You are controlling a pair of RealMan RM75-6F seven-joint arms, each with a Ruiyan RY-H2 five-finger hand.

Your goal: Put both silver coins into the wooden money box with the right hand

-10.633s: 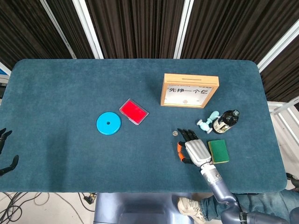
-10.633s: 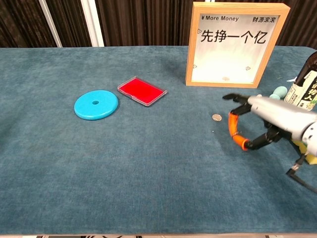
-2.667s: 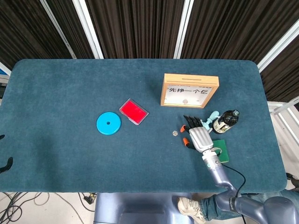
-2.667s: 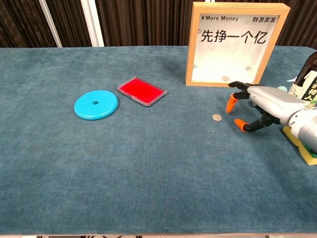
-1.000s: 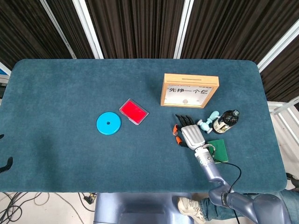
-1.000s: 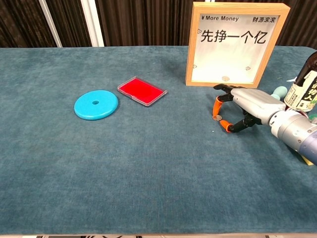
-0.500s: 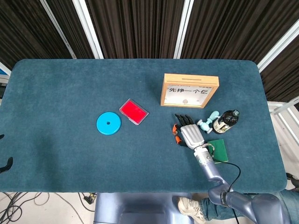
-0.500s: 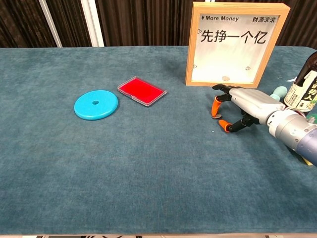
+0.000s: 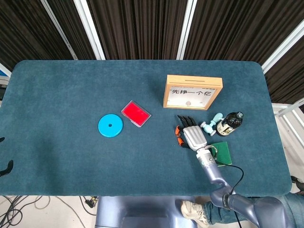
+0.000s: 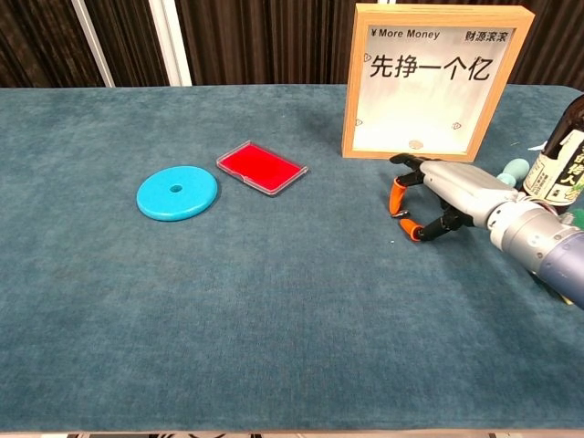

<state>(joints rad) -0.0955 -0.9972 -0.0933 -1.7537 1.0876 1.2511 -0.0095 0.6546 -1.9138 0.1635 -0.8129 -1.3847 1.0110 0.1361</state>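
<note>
Blue disc (image 10: 177, 192), red case (image 10: 261, 167): unused. Coin: I cannot see it, likely under my right hand (image 10: 436, 196), whose orange fingertips (image 10: 397, 193) curl toward the cloth; whether they grip, I cannot tell. Wooden money box (image 10: 430, 81) upright behind, one coin (image 10: 416, 144) inside.

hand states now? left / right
Left hand: barely in view at the table's far left edge, state cannot be told.
Right hand: orange-tipped fingers closing around the small silver coin; a firm grip cannot be told.
</note>
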